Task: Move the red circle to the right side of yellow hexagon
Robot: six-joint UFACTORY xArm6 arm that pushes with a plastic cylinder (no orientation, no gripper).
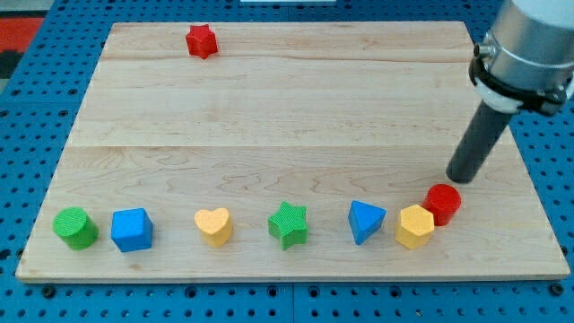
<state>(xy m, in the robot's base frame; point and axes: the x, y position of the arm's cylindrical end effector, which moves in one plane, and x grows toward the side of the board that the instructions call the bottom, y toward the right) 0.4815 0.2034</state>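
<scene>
red circle [443,203] already touching yellow hexagon [414,226] at its 1 o'clock, my tip [461,178] just off circle's 1 o'clock, no pincer fitted; further shove likely knocks hexagon into blue triangle [365,221].

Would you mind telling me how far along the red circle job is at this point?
Largely done: the red circle already sits against the yellow hexagon, on its right and slightly towards the view's top. In hand: my tip stands just above the circle, close to it. Left: at most a small nudge down the view to bring it level with the hexagon.
</scene>
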